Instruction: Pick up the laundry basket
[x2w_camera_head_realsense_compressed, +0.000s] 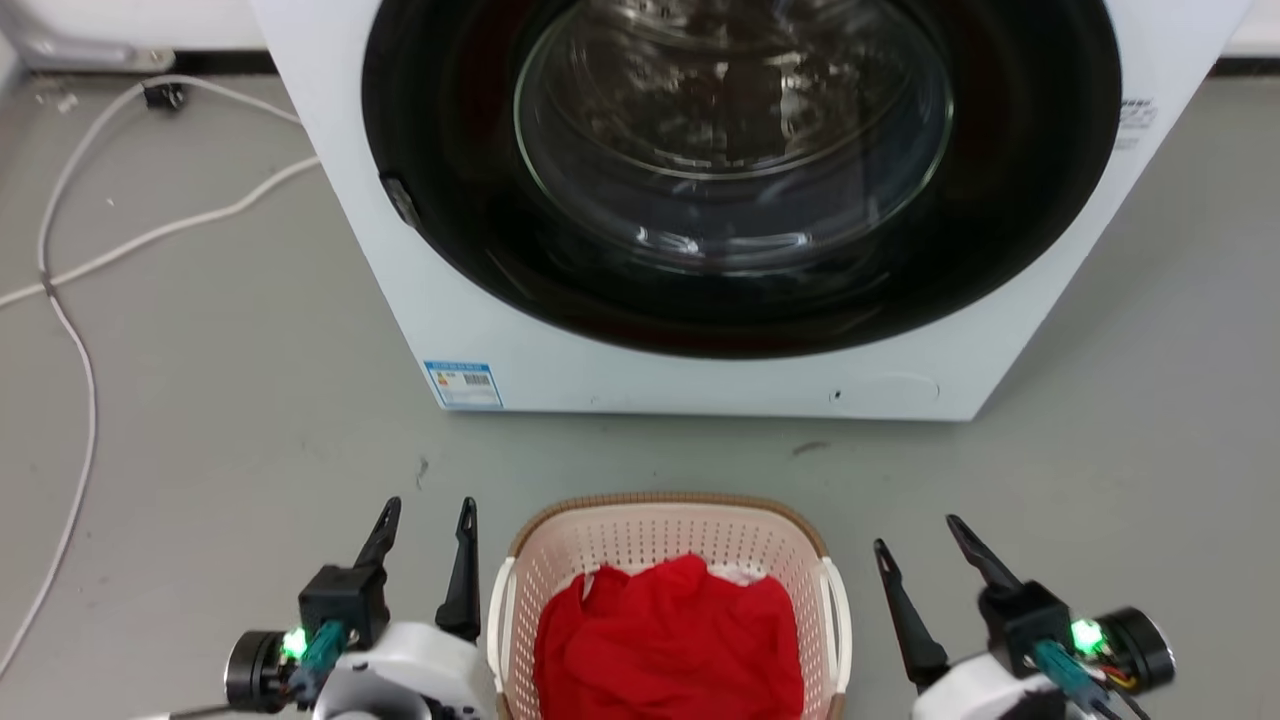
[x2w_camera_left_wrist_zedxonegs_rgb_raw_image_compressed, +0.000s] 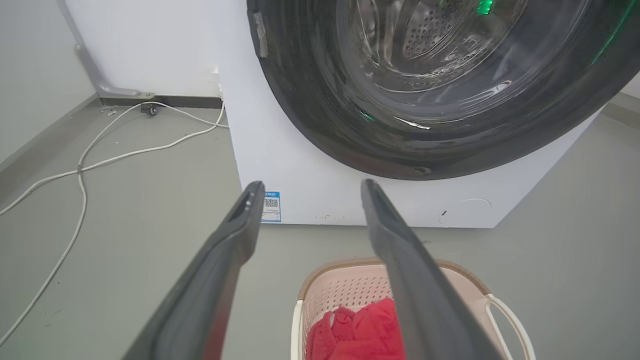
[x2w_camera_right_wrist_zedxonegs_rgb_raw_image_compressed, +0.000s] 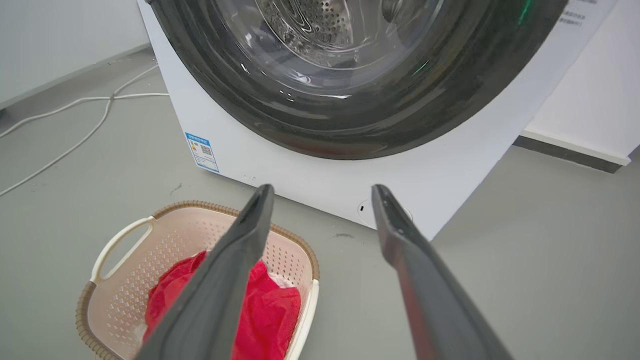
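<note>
- Fingers (x2w_camera_head_realsense_compressed: 462, 570) of the left gripper (x2w_camera_head_realsense_compressed: 428, 508) are spread wide and hold nothing. They hang just beside the left handle (x2w_camera_head_realsense_compressed: 500, 620), probably staged for a side grip.
- The right gripper (x2w_camera_head_realsense_compressed: 916, 533) mirrors it, parted and empty, near the right handle (x2w_camera_head_realsense_compressed: 838, 620) but not touching it.
- The laundry basket (x2w_camera_head_realsense_compressed: 665, 498) sits on the floor (x2w_camera_head_realsense_compressed: 250, 420) between both grippers, before the washing machine (x2w_camera_head_realsense_compressed: 700, 385), with a red cloth (x2w_camera_head_realsense_compressed: 668, 640) heaped inside.
- A white cable (x2w_camera_head_realsense_compressed: 90, 380) trails along the floor's left edge, well apart.

Laundry basket (x2w_camera_head_realsense_compressed: 640, 535) on floor (x2w_camera_head_realsense_compressed: 250, 430) before washing machine (x2w_camera_head_realsense_compressed: 560, 370); cloth (x2w_camera_head_realsense_compressed: 670, 640) inside; cables (x2w_camera_head_realsense_compressed: 90, 400) far left.
</note>
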